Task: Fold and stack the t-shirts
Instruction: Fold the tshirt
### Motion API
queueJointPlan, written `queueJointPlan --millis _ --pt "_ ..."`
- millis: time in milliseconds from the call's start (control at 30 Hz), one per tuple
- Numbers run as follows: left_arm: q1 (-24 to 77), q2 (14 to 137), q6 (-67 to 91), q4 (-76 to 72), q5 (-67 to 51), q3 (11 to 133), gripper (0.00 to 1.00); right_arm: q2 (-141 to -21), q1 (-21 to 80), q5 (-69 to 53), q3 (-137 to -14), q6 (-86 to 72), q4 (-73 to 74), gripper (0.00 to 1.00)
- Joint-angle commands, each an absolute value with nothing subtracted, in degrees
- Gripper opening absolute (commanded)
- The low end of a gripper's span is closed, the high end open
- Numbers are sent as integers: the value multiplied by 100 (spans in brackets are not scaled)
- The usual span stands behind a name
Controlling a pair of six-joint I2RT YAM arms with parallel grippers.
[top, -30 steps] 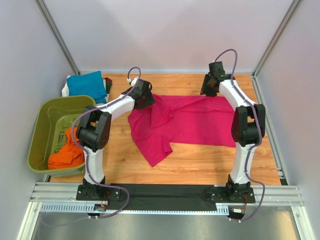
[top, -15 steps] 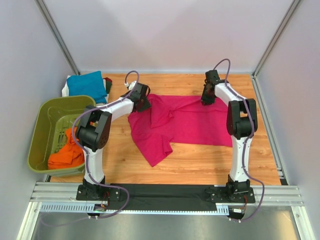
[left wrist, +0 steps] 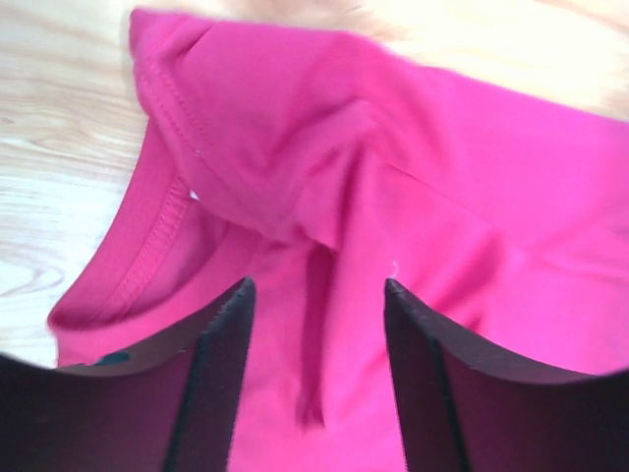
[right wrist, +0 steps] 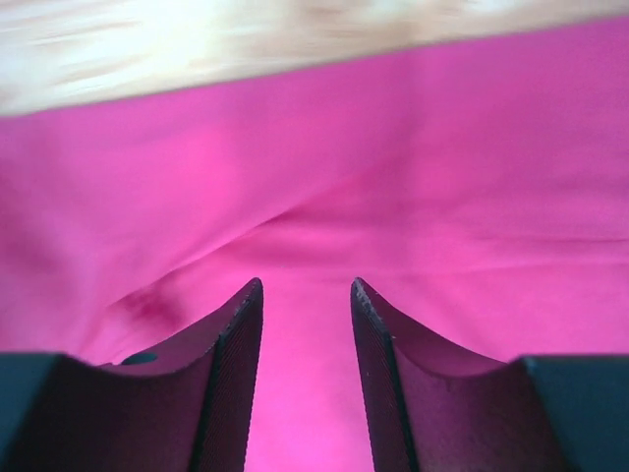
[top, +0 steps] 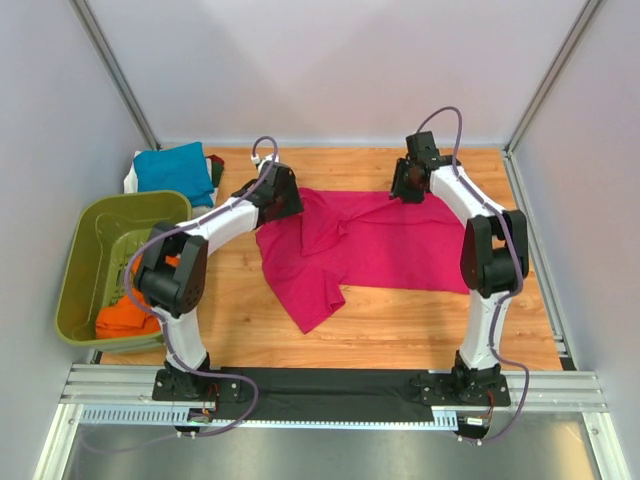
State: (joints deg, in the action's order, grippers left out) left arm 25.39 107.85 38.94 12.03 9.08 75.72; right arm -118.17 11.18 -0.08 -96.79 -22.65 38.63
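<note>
The right gripper (right wrist: 307,291) has slid a little toward the left along the far edge of the magenta-pink t-shirt (top: 380,245), and the left arm's elbow has swung outward over the basket (top: 75,240), while the left gripper (left wrist: 316,295) sits at much the same spot on the shirt's left end. The shirt itself has not shifted. It lies in the middle of the worktop (top: 400,320) with its long axis running left to right. Its bunched neckline end points left, and one crumpled lobe trails toward the near edge. The left gripper is spread wide over the folds beside the collar band and pinches nothing. The right gripper is spread more narrowly over smooth cloth, also without a hold. A teal-blue t-shirt (top: 175,165) lies folded in the back-left corner, and an orange t-shirt (top: 130,312) is heaped in the olive-green basket.
</note>
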Motion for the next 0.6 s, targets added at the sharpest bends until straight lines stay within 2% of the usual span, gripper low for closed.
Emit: queueJointPlan --millis 0,100,267,567 --pt "2619 9898 3577 1019 695 7235 64 -10908 1599 -526 -9554 -2259 3498 44" --pt "2619 9441 3673 1098 581 6805 65 -10845 2020 -606 -9344 -2329 3332 46" --pt "2610 8667 3805 1134 501 6039 65 -11249 2504 -563 -9422 -2443 3436 45" --pt "2619 7963 3885 1142 281 5098 64 -11935 3120 -80 -9703 -2329 3779 38"
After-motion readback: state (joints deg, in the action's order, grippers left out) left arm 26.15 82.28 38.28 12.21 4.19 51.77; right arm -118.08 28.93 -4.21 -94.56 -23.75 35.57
